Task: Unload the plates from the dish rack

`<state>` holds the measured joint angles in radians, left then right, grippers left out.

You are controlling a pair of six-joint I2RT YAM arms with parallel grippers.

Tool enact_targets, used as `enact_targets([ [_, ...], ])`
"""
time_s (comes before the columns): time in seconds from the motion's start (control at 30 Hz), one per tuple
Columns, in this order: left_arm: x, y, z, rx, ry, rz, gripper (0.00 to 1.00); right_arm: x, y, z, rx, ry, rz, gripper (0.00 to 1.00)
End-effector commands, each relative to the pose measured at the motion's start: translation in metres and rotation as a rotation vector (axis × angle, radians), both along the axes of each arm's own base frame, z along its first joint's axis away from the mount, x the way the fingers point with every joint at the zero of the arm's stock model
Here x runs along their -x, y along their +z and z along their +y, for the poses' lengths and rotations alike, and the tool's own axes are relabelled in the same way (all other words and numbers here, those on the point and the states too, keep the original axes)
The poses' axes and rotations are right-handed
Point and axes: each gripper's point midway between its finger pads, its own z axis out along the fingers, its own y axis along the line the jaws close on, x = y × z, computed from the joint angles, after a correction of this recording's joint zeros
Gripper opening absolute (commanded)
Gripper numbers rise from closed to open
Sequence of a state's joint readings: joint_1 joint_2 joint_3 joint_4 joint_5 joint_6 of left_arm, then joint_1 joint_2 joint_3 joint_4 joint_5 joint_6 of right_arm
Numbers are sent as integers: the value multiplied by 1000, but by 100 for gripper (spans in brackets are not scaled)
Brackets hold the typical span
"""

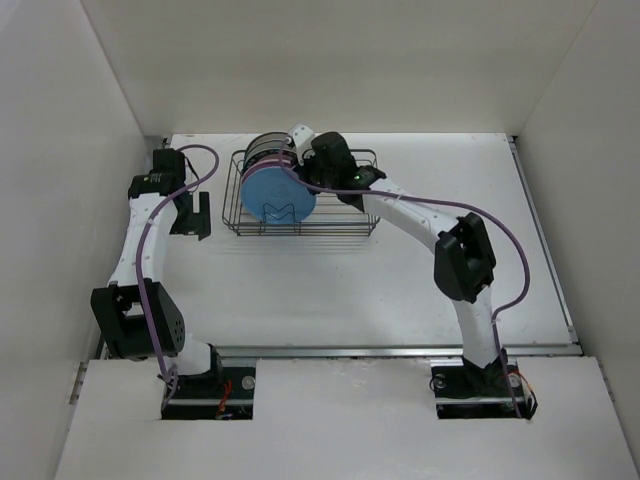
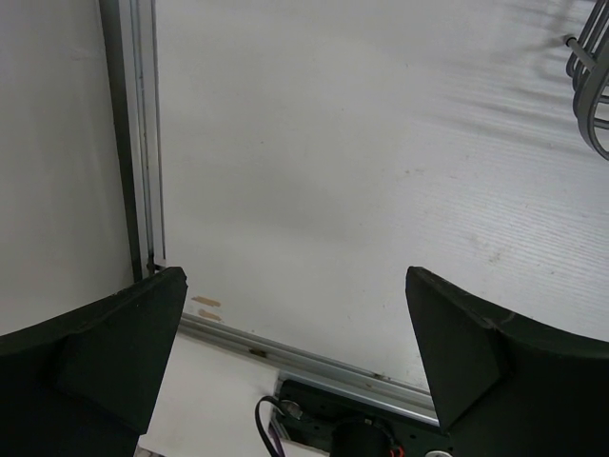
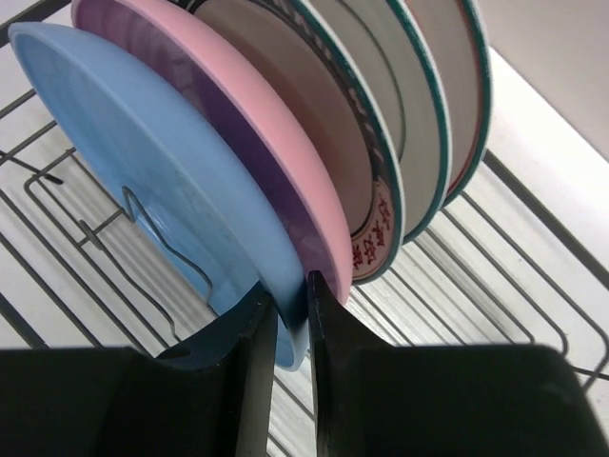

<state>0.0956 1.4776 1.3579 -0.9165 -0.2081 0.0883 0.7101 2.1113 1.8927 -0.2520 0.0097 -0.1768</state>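
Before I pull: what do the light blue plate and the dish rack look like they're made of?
Light blue plate: probably plastic or melamine with a satin finish. The colour is even and the sheen soft, with no sharp glare, though matte ceramic is possible. Dish rack: thin bent metal wire, seemingly dark-coated, in slim uniform rods with dull highlights.

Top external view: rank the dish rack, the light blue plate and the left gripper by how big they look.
1. dish rack: largest, clearly wider than the plate.
2. light blue plate: stands on edge in the rack, seen at an angle.
3. left gripper: smallest, beside the rack's left end.
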Motion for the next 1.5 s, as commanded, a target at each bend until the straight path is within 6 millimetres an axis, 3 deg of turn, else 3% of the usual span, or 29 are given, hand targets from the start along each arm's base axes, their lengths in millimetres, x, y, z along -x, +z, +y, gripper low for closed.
enact_targets([
  [0.0, -4, 15, -1, 14, 8, -45, 100, -15, 101, -12, -141, -77, -228, 0],
  [0.2, -5, 15, -3, 22, 5, -46, 100, -1, 168, -26, -244, -93, -340, 0],
  [0.3, -14, 21, -2, 20, 4, -64, 100, 5, 193, -40, -298, -148, -364, 0],
  [0.47, -37, 38, -22, 104, -84, -124, 100, 10, 208, -76, -402, -302, -321, 0],
  [0.53, -55, 49, -36, 128, -163, -153, 96, 7, 207, -106, -483, -392, -253, 0],
  [0.57, -64, 55, -47, 153, -207, -177, 95, 5, 199, -121, -495, -447, -211, 0],
  [0.6, -70, 59, -55, 160, -248, -188, 93, -4, 183, -150, -506, -525, -169, 0],
  [0.63, -83, 67, -69, 155, -321, -204, 93, -2, 185, -171, -547, -576, -144, 0],
  [0.7, -103, 75, -85, 133, -403, -249, 93, -3, 166, -203, -639, -675, -36, 0],
  [0.73, -116, 77, -91, 107, -433, -262, 92, -4, 147, -242, -652, -760, -9, 0],
  [0.8, -135, 82, -114, 54, -536, -291, 88, 0, 122, -275, -709, -853, 75, 0],
  [0.83, -142, 82, -122, 34, -569, -299, 85, 2, 95, -305, -714, -920, 132, 0],
  [0.9, -162, 76, -143, -14, -659, -323, 79, 13, 82, -334, -780, -985, 178, 0],
  [0.93, -169, 75, -148, -35, -669, -334, 74, 21, 53, -358, -779, -1049, 231, 0],
  [1.0, -182, 66, -155, -62, -668, -337, 74, 32, 39, -378, -793, -1092, 244, 0],
  [1.07, -192, 61, -162, -73, -693, -341, 74, 43, 5, -396, -776, -1148, 299, 0],
  [1.17, -202, 47, -164, -70, -695, -311, 72, 55, -28, -405, -755, -1175, 348, 0],
  [1.33, -204, 39, -173, -21, -697, -294, 49, 61, -75, -411, -729, -1198, 430, 0],
  [1.37, -202, 35, -173, -12, -686, -287, 36, 61, -82, -410, -716, -1190, 449, 0],
  [1.47, -201, 31, -171, -17, -671, -276, 17, 61, -105, -406, -702, -1177, 522, 0],
])
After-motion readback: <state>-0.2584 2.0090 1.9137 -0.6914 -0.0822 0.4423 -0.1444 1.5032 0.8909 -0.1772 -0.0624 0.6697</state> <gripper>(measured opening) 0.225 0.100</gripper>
